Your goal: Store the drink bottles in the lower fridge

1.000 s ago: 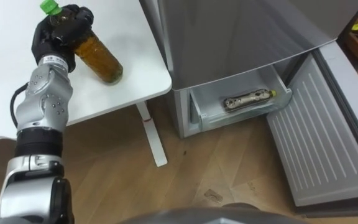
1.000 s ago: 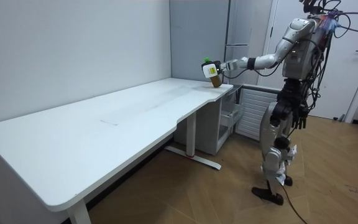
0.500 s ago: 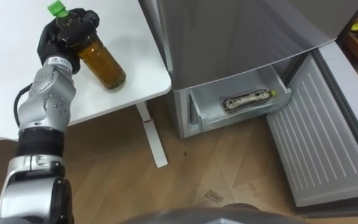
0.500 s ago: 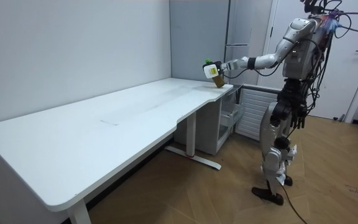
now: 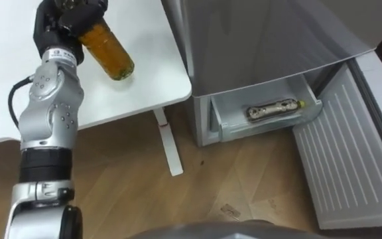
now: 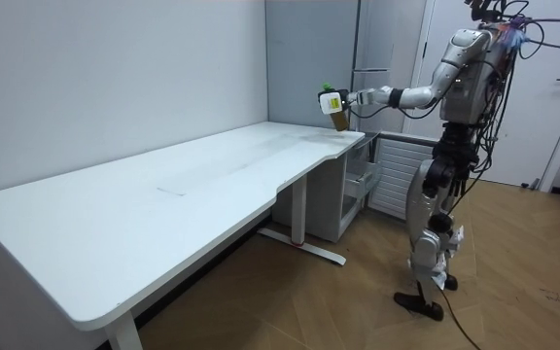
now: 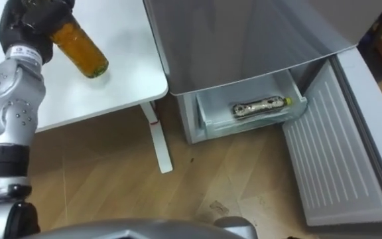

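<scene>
No legible text, numbers or signs.
The amber bottle [image 5: 109, 54], lifted over the white desk [image 5: 148, 76] beside the fridge [image 5: 257, 40], shows no print that can be made out. The labelled bottle [image 5: 274, 109] lying in the fridge's open lower drawer [image 5: 264, 127] wears a patterned wrap, its lettering too small to read.

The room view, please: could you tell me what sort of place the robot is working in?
Probably an office or test room fitted out for housework: a long white desk, a grey fridge with its lower drawer pulled open, and a wood floor.
</scene>
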`<state>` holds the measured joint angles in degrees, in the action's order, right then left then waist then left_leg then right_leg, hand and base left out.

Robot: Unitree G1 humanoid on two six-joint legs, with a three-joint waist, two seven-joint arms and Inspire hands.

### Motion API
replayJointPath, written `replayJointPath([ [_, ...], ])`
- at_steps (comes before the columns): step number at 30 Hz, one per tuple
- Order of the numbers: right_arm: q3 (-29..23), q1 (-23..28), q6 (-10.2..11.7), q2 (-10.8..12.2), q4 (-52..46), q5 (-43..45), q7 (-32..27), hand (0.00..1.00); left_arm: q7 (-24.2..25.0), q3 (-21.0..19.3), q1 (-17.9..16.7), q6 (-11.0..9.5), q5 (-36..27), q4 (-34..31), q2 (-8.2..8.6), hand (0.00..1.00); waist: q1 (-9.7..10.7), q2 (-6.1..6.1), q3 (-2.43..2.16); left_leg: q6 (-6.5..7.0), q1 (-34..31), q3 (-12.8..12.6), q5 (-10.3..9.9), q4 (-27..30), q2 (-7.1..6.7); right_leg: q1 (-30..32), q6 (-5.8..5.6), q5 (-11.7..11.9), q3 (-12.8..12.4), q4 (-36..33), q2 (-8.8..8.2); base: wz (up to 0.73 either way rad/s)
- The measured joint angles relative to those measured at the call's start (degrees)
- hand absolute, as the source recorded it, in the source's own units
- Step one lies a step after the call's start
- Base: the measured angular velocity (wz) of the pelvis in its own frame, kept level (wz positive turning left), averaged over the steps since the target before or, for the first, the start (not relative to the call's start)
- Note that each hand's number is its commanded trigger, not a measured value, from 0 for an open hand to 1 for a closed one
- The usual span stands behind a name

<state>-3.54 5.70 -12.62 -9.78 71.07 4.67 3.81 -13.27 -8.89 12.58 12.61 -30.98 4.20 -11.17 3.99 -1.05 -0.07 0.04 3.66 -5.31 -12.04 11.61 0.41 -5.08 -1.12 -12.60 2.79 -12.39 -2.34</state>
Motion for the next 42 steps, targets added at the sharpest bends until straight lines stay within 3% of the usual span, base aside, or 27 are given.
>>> replayJointPath([
  [5,0.0,-0.6,0.0,0.0,0.0,0.3,-1.3,0.00,0.7,0.3,-9.1,0.0,0.3,-7.2,2.06,1.00,-1.9,0.82,0.40,0.04,-0.9,1.4,0.0,0.1,-0.32,0.1,0.00,0.0,2.1,0.1,-0.28,0.15],
  [9,0.0,-1.7,0.7,-0.2,-5.2,-0.8,-1.7,0.00,0.7,1.1,-12.2,0.0,1.9,-7.7,2.60,1.00,-3.3,1.62,0.45,0.09,-2.2,2.5,0.1,1.3,-0.65,-0.1,0.00,0.0,3.7,0.9,-0.65,0.18],
  [12,0.7,-2.8,3.3,0.6,-10.6,-4.3,-1.7,0.00,1.2,2.5,-14.8,-0.1,1.7,-10.7,3.30,1.00,-3.5,2.15,0.32,0.10,-2.5,3.5,0.1,1.9,-0.87,-1.0,0.00,0.0,5.3,1.9,-0.80,0.29],
  [17,6.3,-3.9,4.0,2.3,-18.4,-5.6,1.2,0.00,5.1,5.9,-19.9,-0.1,1.3,-12.9,3.47,1.00,-4.9,2.72,0.12,0.10,-2.7,4.7,0.1,2.4,-1.18,-2.2,-0.06,-0.1,7.2,2.8,-1.00,0.19],
  [23,10.1,-2.9,3.8,2.9,-25.8,-5.4,4.5,0.00,7.6,9.7,-22.3,-0.1,1.1,-12.9,3.49,1.00,-5.9,4.06,0.07,0.10,-4.3,6.1,0.1,3.6,-1.32,-1.9,-0.03,0.0,8.6,2.6,-0.98,0.13],
  [28,12.4,-2.6,3.9,2.8,-30.7,-5.4,5.8,0.00,11.0,12.5,-22.5,-0.1,1.2,-12.8,3.45,1.00,-5.8,3.96,0.13,0.09,-4.9,7.1,0.1,4.0,-1.44,-2.1,-0.01,0.0,9.9,2.5,-0.98,0.11],
  [34,15.1,-1.4,4.0,2.7,-38.4,-6.4,7.8,0.00,14.0,15.5,-22.5,-0.1,1.3,-11.1,2.16,1.00,-5.8,3.28,0.56,0.09,-5.0,7.1,0.1,4.0,-1.39,-1.9,0.01,0.0,10.0,2.2,-0.95,0.01],
  [42,16.2,-1.2,3.9,2.3,-42.7,-6.2,16.3,0.00,17.8,15.8,-22.5,-0.2,1.9,-11.1,1.57,1.00,-6.0,3.06,0.69,0.09,-5.0,6.8,0.1,4.0,-1.28,-1.5,0.00,0.0,9.9,1.6,-0.98,0.00],
])
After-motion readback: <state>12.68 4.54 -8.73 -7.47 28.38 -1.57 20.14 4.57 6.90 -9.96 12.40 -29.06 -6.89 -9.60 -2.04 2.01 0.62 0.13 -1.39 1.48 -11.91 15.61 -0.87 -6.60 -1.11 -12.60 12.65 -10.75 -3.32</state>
